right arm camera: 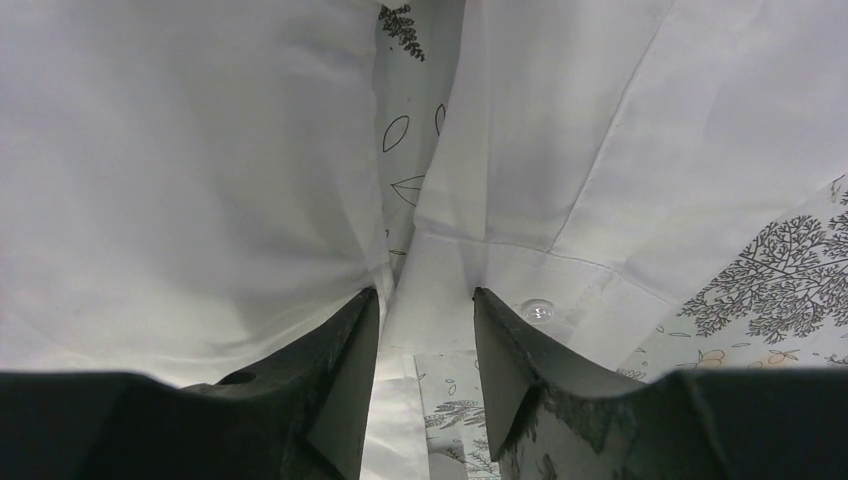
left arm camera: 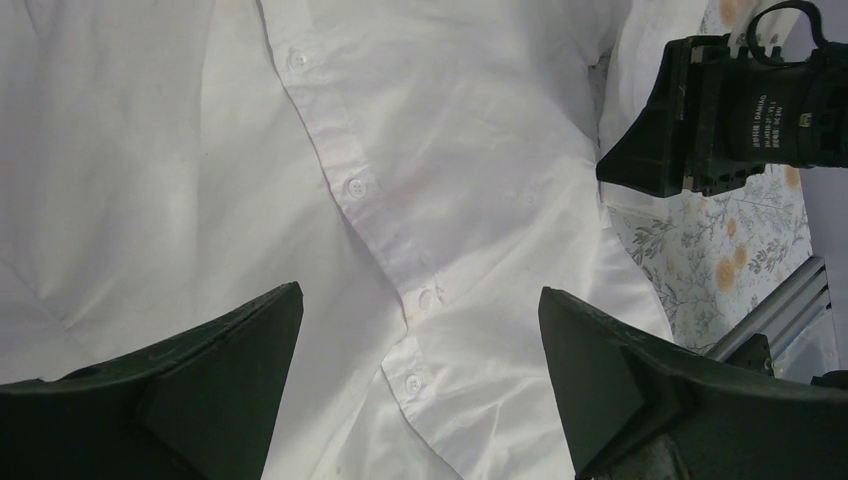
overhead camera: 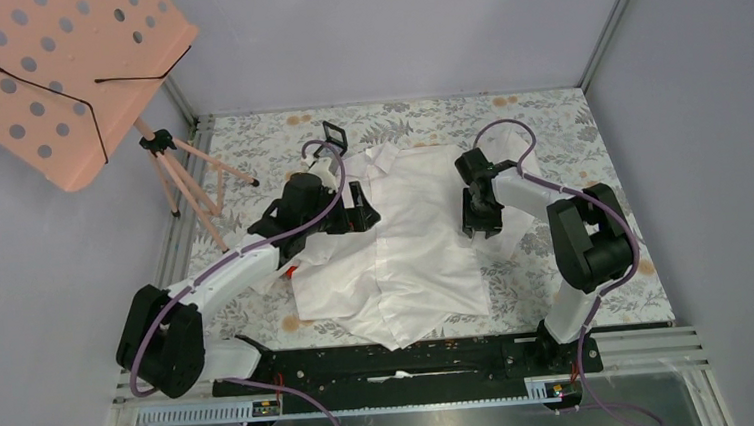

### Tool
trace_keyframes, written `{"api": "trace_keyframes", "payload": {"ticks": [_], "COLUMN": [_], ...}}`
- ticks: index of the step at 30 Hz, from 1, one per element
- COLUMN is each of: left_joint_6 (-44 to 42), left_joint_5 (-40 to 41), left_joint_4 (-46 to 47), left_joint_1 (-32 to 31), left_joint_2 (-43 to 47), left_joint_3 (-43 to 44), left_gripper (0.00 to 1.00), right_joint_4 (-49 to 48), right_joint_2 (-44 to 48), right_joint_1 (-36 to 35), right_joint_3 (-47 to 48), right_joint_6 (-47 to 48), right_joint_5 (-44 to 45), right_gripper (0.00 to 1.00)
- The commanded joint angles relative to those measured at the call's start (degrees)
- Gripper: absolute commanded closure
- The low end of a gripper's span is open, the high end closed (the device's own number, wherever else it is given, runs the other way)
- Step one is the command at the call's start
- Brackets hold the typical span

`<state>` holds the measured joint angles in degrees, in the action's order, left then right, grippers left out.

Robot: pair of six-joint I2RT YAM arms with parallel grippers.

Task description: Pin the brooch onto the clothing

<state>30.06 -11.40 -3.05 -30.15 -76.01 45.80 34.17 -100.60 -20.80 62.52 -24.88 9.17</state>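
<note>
The right pincer has its jaws about half-closed, set astride a sleeve hem of the shirt; whether they actually nip the cloth cannot be told. The left pincer gapes wide with nothing in it, poised over the shirt's buttoned front. The shirt lies spread on the flower-patterned table between the two arms.

Item count, top view:
- One shirt, centre of frame.
- Two arms: left arm, right arm.
- Two grippers: left gripper, right gripper.
- One pink perforated board, upper left.
- One tripod.
- One small black case, upper centre.
- One floral cloth.

Left wrist view: four buttons. Right wrist view: one button.
</note>
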Motion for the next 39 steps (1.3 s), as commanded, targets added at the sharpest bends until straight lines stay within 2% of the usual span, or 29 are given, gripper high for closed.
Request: {"api": "trace_keyframes", "payload": {"ticks": [1,5,11,19,24,30,33,37,39], "left_joint_6": [-0.46,-0.56,-0.71,-0.93,-0.97,-0.95,-0.37,-0.05,0.10], "left_joint_5": [1.13,0.97,0.20,0.00,-0.30,-0.20,-0.58,-0.89,-0.83], "left_joint_4": [-0.05,-0.43,-0.95,-1.89,-2.40,-2.15,-1.33,-0.60,-0.49], "left_joint_1": [0.74,1.19,1.77,3.09,3.60,4.00,4.13,4.27,4.38], "left_joint_2": [4.15,5.71,6.75,9.03,9.72,9.76,9.40,9.38,9.27], "left_joint_3": [1.24,1.05,0.74,0.08,0.25,-0.07,-0.51,-0.71,-0.79], "left_gripper": [0.04,0.04,0.04,0.04,0.04,0.04,0.04,0.04,0.04], "right_joint_4": [1.24,-0.57,-2.44,-6.98,-4.83,3.19,6.46,6.88,6.63], "right_joint_2": [1.25,3.22,3.84,4.39,7.10,14.16,17.91,21.98,23.90], "right_joint_1": [-0.21,-0.30,-1.00,-3.19,-3.81,-3.54,-1.87,3.49,7.66], "right_joint_3": [-0.46,-2.81,-3.63,-7.80,-7.34,-4.44,-3.19,-4.37,-4.93], "right_joint_6": [-1.66,-3.85,-6.80,-10.97,-11.01,-8.59,-6.87,-5.12,-3.88], "right_joint_5": [0.21,-2.94,0.15,-0.92,1.28,10.71,13.95,13.45,11.90], "right_gripper": [0.53,0.54,0.55,0.72,0.76,0.77,0.81,1.00,1.00]}}
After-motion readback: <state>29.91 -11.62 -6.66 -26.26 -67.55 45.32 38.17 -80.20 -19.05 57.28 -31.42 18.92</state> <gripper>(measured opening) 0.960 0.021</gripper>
